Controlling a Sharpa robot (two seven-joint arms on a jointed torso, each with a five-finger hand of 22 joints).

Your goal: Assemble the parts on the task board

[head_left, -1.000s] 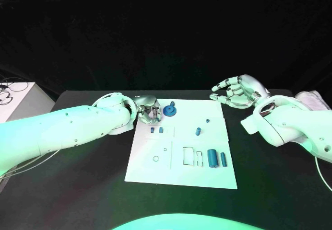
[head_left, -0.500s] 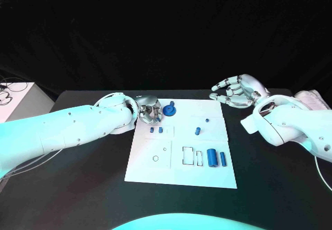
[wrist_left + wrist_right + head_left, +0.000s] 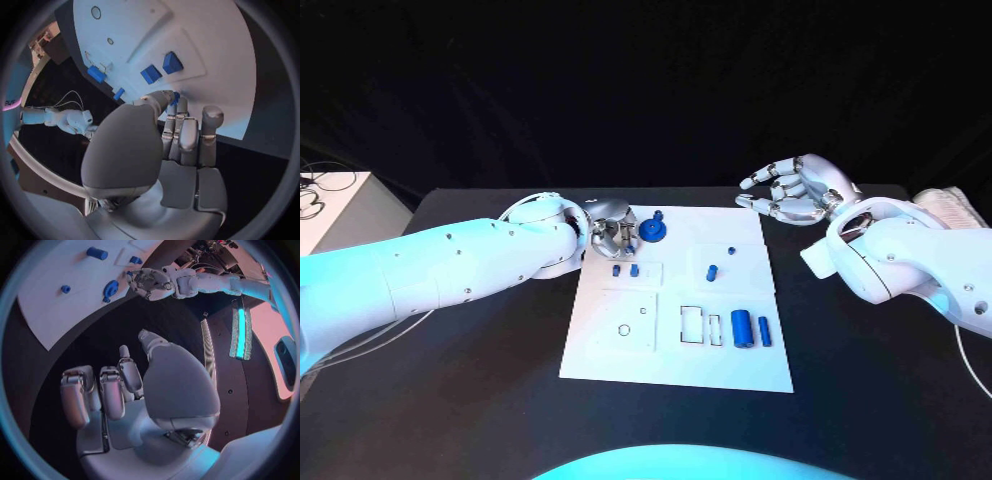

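Note:
The white task board (image 3: pixel 678 350) lies in the middle of the black table. My left hand (image 3: pixel 610 232) sits at its far left corner, fingers curled in, right beside a round blue part (image 3: pixel 653 233). In the left wrist view a sliver of blue (image 3: pixel 177 96) shows at the thumb tip of that hand (image 3: pixel 169 130); whether it is gripped is unclear. Two small blue parts (image 3: pixel 625 269), a short peg (image 3: pixel 713 272) and two cylinders (image 3: pixel 751 330) lie on the board. My right hand (image 3: pixel 795 192) hovers beyond the far right corner, fingers curled in, holding nothing.
A white box (image 3: pixel 336 210) with cables stands off the table's left edge. A pale cloth (image 3: pixel 949 203) lies at the far right. Bare black table (image 3: pixel 473 380) stretches on both sides of the board and in front of it.
My left hand has edged slightly toward the round blue part. The right hand and the parts on the board have stayed where they were.

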